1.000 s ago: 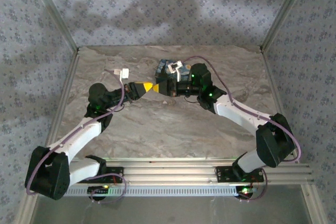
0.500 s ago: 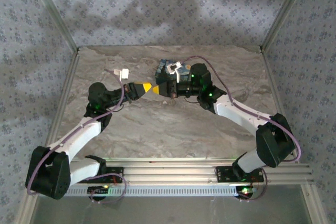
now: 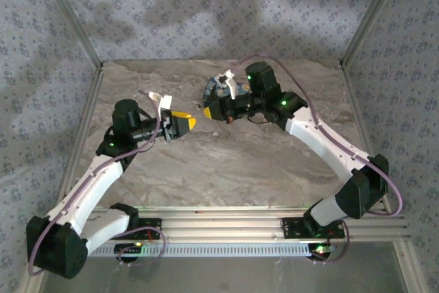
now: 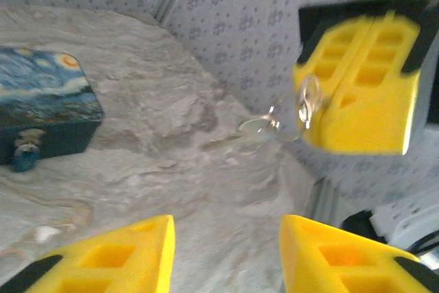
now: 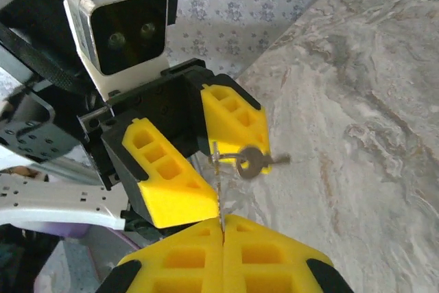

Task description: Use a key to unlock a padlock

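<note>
Right gripper (image 5: pixel 223 223) is pinched shut on a key, and a second small silver key (image 5: pixel 250 162) dangles from its ring just off the fingertips, in the air above the table (image 5: pixel 357 101). Facing it, the left gripper (image 4: pixel 226 228) now stands with its jaws apart, holding nothing. Half a second ago it was closed, its tip meeting the right one's near the middle of the table. Since then the left gripper has turned and begun to open, leaving a gap between the two. The right arm has lifted and swung toward the far side, nearer the box (image 4: pixel 48 101). Against the box's front wall sits a small blue lump (image 4: pixel 24 159) with a pale top, too blurred to name.
</note>
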